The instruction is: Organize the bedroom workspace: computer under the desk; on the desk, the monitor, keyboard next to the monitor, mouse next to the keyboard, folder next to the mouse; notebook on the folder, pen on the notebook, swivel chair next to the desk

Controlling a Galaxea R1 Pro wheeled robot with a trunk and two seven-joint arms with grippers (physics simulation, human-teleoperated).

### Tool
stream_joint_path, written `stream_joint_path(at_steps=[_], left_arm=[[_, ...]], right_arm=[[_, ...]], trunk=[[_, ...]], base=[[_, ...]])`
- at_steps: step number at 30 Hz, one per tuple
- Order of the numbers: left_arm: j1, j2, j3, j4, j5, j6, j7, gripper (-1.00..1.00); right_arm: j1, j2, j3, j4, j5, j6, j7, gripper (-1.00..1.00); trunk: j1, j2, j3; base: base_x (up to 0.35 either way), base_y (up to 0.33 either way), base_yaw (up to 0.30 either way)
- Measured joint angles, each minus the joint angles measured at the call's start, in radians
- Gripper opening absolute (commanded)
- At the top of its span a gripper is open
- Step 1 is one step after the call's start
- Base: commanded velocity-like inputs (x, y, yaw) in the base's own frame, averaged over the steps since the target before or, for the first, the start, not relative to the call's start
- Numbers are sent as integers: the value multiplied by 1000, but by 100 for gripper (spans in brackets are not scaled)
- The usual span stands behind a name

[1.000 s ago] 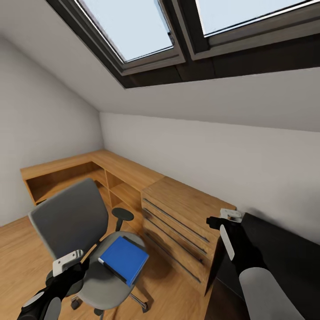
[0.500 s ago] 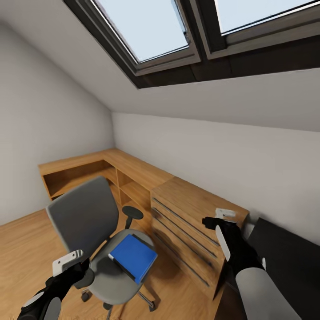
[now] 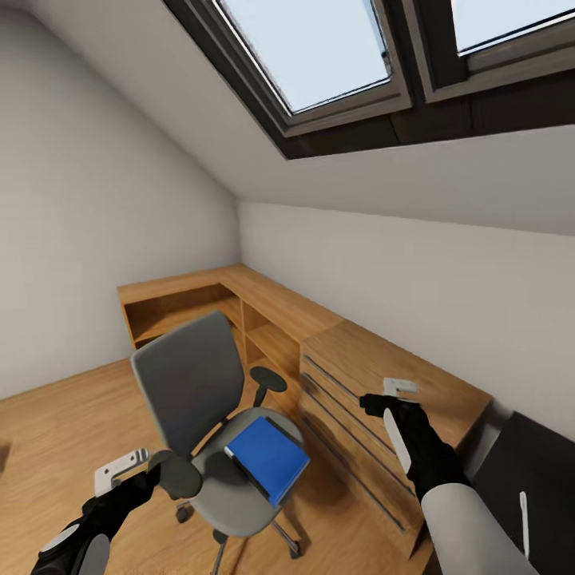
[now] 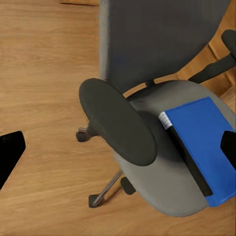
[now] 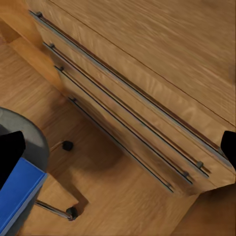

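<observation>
The grey swivel chair (image 3: 192, 391) stands on the wood floor in front of me, its back towards the left wall. The blue folder (image 3: 267, 457) lies flat on its seat, also seen from the left wrist as the folder (image 4: 204, 140) on the chair (image 4: 162, 59). My left gripper (image 3: 126, 477) hovers open, low and left of the chair, over its near armrest (image 4: 115, 120). My right gripper (image 3: 385, 399) is open in front of the wood chest. A corner of the black desk (image 3: 547, 467) shows at the lower right, with the white pen (image 3: 523, 523) lying on it.
A light wood chest (image 3: 375, 383) with long steel handles (image 5: 123, 98) stands between chair and desk. A low wood shelf unit (image 3: 216, 299) runs into the far corner. Sloped wall and skylight (image 3: 319, 56) hang overhead. Open wood floor (image 3: 56, 415) lies to the left.
The camera has swung, so chair, chest and shelf unit sit further right in the picture. The pen on the desk has come into view. Both arms keep their pose.
</observation>
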Motion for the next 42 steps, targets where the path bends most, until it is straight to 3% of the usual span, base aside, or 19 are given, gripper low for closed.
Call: stream_joint_path(at_steps=[9,13,15,21,42], left_arm=[[0,0,9,0,0,-1,1,100],[0,1,17,0,-1,-1,3,100],[0,1,40,0,-1,-1,3,100],[0,0,90,0,-1,0,3,100],[0,-1,99,0,0,0,2,100]], right_arm=[[0,1,4,16,0,0,2,100],[0,2,28,28,0,-1,2,100],[0,2,57,33,-1,-1,2,100],[0,13,84,55,-3,-1,4,100],[0,21,87,61,-3,-1,4,100]], trunk=[[0,0,-1],[0,0,-2],[0,0,-3],[0,0,-5],[0,0,-19]], base=[[0,0,278],[0,0,278],[0,0,278],[0,0,278],[0,0,246]])
